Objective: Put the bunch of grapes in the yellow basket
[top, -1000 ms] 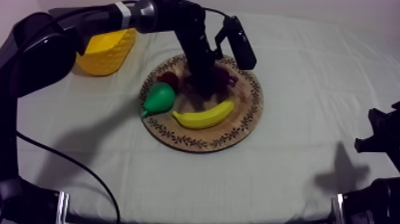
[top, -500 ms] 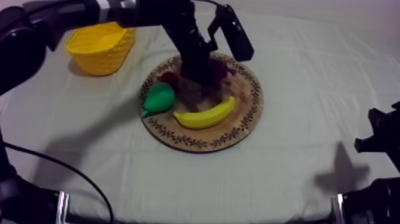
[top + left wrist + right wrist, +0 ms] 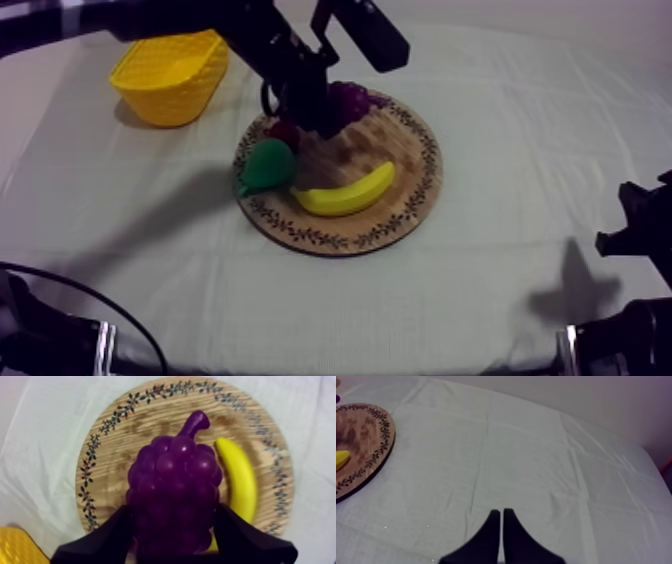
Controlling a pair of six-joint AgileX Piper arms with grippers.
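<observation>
Operator: where's the bunch of grapes (image 3: 172,491) rn?

Arm: In my left gripper (image 3: 172,528). The two black fingers (image 3: 107,538) pinch it at its wide end, one on each side. The stem tip points away from me, out over the wooden board (image 3: 405,165). Seen from above, the bunch sits over the board's far rim, on the side twd the yellow basket (image 3: 170,75). It hangs clear of the wood.

Operator: and the basket?

Arm: Off the board, past its far-left rim, standing on the cloth (image 3: 520,150) w/ a clear gap to the board. Open side up.

Operator: what else is on the board?

Arm: The banana (image 3: 345,192) lies across the board's near half, curved, both tips turned twd the far rim. The pear (image 3: 268,165) is at the board's left rim, part of it hanging over the edge, just beside the banana's left tip. The small red fruit (image 3: 283,131) is just behind the pear, btw pear and grapes, partly hidden by my arm.

Operator: right side?

Arm: On the right gripper (image 3: 501,512) the fingers are pressed together in a narrow wedge, nothing btw them. It hangs over bare cloth, well apart from the board, on the board's right. From there I see a piece of the patterned rim and a bit of banana.
</observation>
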